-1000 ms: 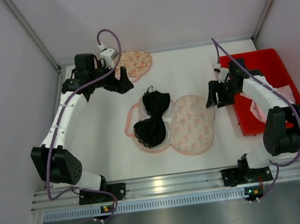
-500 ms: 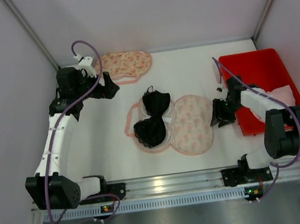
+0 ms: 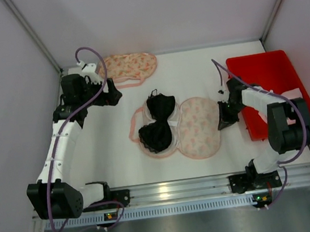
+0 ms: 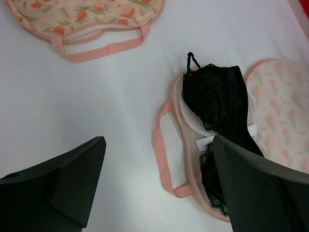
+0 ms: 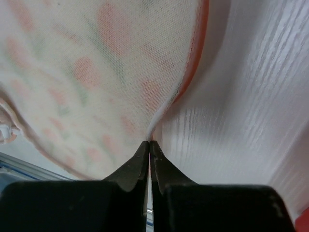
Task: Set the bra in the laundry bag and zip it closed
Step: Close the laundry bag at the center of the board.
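Though on laundry bag (image 3: 199, 128), bra (image 3: 157, 126) apart from right gripper (image 3: 223, 123).

Left arm (image 3: 61, 144) reaches forward, jaws wide apart; right arm (image 3: 255, 98) bends inward, jaws pinched together.

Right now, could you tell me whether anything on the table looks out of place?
Only the black bra: it lies skewed on the open laundry bag, one strap loop poking past the rim. The right tool is shut on the bag's flap edge.
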Robot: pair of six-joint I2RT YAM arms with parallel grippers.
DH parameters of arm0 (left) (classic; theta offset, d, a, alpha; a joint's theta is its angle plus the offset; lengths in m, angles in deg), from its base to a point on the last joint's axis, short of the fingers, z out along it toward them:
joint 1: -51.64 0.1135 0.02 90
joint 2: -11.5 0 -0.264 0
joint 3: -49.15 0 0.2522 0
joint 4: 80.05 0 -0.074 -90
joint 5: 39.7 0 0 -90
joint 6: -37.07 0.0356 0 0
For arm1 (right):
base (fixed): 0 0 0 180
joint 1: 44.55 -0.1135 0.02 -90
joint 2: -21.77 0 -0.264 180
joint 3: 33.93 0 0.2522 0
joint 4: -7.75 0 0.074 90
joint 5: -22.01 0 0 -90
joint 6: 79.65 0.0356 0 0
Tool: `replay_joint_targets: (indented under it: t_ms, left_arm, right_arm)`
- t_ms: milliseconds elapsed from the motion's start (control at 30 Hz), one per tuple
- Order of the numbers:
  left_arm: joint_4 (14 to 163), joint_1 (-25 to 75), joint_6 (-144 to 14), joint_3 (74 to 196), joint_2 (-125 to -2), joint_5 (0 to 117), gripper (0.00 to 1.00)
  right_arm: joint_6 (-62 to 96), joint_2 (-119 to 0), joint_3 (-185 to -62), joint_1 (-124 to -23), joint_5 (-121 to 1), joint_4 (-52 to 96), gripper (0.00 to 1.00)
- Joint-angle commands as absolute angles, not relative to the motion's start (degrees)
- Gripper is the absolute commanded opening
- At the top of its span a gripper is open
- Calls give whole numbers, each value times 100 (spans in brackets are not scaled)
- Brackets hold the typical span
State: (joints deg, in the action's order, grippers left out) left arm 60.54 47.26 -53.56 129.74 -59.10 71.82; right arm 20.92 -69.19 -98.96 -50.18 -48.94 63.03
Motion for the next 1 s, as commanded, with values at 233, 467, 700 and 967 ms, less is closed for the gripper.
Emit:
replay_joint_targets:
  t_ms: [233,467,700,967]
  left_arm:
    - [6404,4742,-5364,12663,-5626,6972,98]
    - [6404,4742,-5399,12251,-5705,6735,97]
    - [6404,4742,-5907,11785,-5915,7217,83]
    - [6413,4743,-6418,11433,-6408,8035,52]
  right_arm:
    - [1308,-6376,-11368,-4921,-4918,7485,0]
    - [1096,-6278,-12449,-4921,-4594,7951,0]
    - [1088,-6717,-13452,-5254,-3750,8049,0]
    - [675,-7096,-13962,-6623,-4108,7777,0]
